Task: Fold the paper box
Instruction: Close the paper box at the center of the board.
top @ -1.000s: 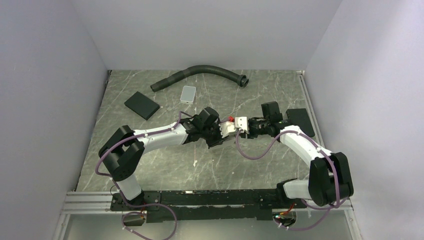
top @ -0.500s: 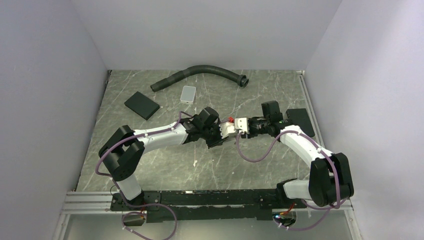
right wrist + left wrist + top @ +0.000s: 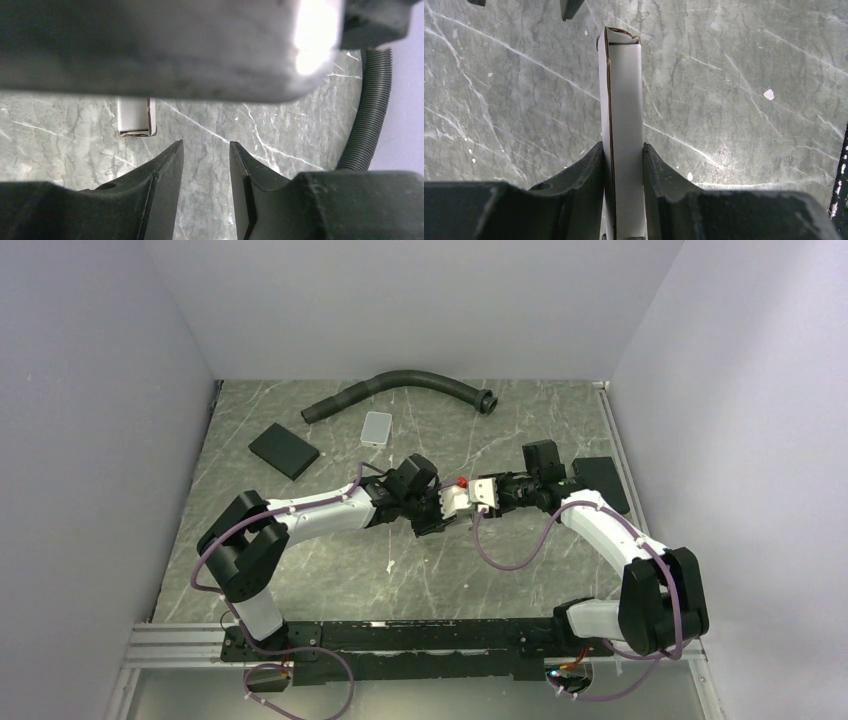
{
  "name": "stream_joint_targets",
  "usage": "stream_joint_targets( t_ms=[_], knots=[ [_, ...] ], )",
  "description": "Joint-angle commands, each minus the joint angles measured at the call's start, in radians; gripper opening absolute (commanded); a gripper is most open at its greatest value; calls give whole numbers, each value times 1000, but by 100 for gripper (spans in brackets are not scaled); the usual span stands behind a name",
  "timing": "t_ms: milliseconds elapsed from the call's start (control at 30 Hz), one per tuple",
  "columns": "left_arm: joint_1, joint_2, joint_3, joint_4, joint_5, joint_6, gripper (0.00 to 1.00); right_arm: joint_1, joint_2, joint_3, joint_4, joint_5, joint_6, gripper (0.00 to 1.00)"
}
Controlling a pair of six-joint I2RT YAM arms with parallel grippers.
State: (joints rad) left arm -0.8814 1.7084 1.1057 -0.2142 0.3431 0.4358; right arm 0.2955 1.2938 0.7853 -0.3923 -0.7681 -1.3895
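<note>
Left gripper (image 3: 622,152): closed on the paper box (image 3: 625,100). The slim white carton is pinched by its narrow sides between the two dark fingers (image 3: 586,167) and sticks straight out from them over the marble table (image 3: 734,75). A brown raw edge runs along the carton's left seam, and the far end shows a small curled flap. In the top view the box sits at mid-table, between the two wrists. I cannot tell whether it is raised or resting on the surface. Right gripper (image 3: 205,146): its fingers stand a narrow gap apart with only marble showing between them, so it grips nothing. One end of the box shows beyond the fingertips and to their left, not between them. A blurred grey mass fills the top of the right wrist view and cannot be identified. A ribbed black hose (image 3: 367,110) lies at that view's right edge, and in the top view it curves along the far side of the table. A grey tile (image 3: 377,427) lies near the hose, with a black pad (image 3: 283,450) to its left, both well apart from the box. A second black slab (image 3: 600,482) lies beside the right arm. A small red object (image 3: 461,481) is just beside the box, too small to make out.
</note>
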Motion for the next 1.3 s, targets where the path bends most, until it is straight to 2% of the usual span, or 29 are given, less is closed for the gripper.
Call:
stream_joint_targets(
  t_ms=[0, 200, 600, 900, 967, 1067, 1267],
  knots=[
    [-13, 63, 8, -39, -27, -94, 32, 142, 33, -41, -174, 45, -221, 43],
    [-12, 60, -1, -32, -29, -97, 32, 129, 23, -40, -204, 46, -224, 44],
    [-11, 59, -15, -15, -24, -106, 32, -41, 10, -22, -272, -171, -207, 49],
    [-11, 60, -16, -15, -21, -99, 32, -99, -31, -40, -186, -195, -169, 54],
    [-10, 61, -15, -18, -21, -95, 32, -107, -36, -33, -197, -192, -203, 55],
    [-11, 58, -17, -20, -20, -89, 33, -123, -33, -23, -255, -192, -343, 58],
    [-11, 55, -18, -22, -17, -81, 33, -130, -7, -32, -194, -182, -456, 60]
  ],
)
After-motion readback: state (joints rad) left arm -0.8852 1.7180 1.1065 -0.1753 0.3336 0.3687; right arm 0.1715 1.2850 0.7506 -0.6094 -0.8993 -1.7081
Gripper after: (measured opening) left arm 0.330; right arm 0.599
